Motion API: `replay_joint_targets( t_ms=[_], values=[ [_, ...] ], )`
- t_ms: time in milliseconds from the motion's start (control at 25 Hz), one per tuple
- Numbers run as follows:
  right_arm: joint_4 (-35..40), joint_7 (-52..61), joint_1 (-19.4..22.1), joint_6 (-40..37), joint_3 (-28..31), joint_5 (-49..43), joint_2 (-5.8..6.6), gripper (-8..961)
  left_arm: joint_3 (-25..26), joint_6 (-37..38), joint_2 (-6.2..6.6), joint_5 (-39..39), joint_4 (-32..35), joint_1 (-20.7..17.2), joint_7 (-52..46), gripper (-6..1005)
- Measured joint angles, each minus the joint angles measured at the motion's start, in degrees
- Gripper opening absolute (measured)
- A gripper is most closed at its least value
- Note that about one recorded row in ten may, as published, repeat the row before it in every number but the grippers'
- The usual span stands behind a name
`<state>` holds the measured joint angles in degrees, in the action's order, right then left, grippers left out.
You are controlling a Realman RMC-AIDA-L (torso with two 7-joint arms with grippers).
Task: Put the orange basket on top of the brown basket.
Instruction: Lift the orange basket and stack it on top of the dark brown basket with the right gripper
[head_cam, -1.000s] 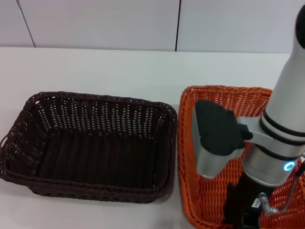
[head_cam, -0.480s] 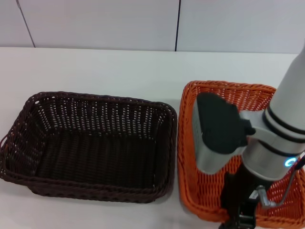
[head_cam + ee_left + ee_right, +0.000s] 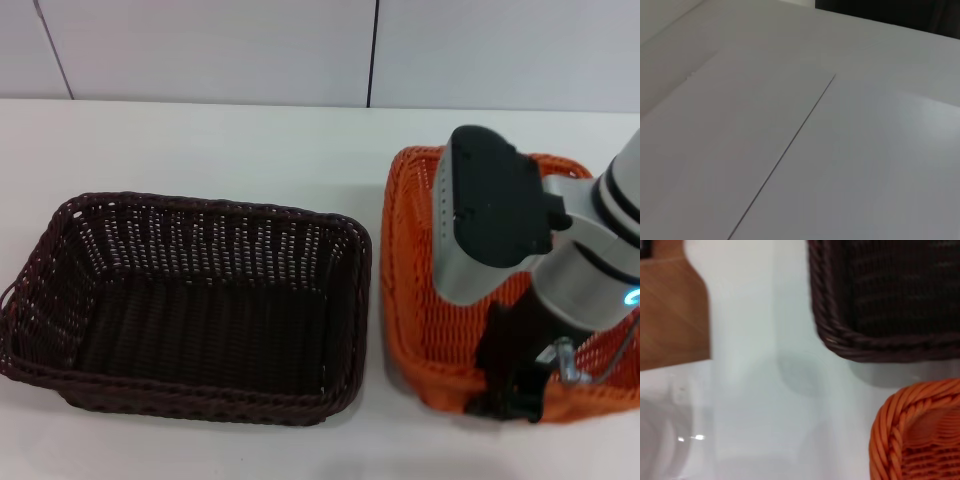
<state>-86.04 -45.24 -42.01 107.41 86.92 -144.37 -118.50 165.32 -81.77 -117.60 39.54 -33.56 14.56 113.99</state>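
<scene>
The orange basket (image 3: 400, 270) is at the right in the head view, its near side raised off the white table and its floor tilted. My right gripper (image 3: 512, 385) is clamped over the basket's near rim and holds it up. The brown basket (image 3: 200, 207) stands empty on the table just to the left, its right wall close beside the orange one. The right wrist view shows a corner of the brown basket (image 3: 875, 335) and the orange rim (image 3: 900, 425) with a strip of table between them. My left gripper is out of view.
The white table (image 3: 220, 140) extends behind both baskets to a pale panelled wall (image 3: 200, 50). A brown wooden surface (image 3: 670, 310) shows past the table's edge in the right wrist view. The left wrist view shows mostly pale panels (image 3: 790, 140), with a dark area at the top right.
My right arm has risen and moved away from me with the orange basket. The basket's near rim has come up off the table. The brown basket has not moved.
</scene>
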Motion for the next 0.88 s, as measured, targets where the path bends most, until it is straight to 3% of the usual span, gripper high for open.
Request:
replay_joint_targets(
  t_ms=[360,880],
  values=[
    [-4.3,-0.2,-1.0,0.1,-0.4,-6.9,0.1,145,0.0,-0.1,-0.04,-0.6,0.0,-0.3,-0.3,811],
    [-11.3,-4.6,-3.2,-2.6,-7.1,-18.8,-0.13,123,0.0,-0.1,-0.08,-1.0,1.6,-0.3,-0.9,811]
  ],
)
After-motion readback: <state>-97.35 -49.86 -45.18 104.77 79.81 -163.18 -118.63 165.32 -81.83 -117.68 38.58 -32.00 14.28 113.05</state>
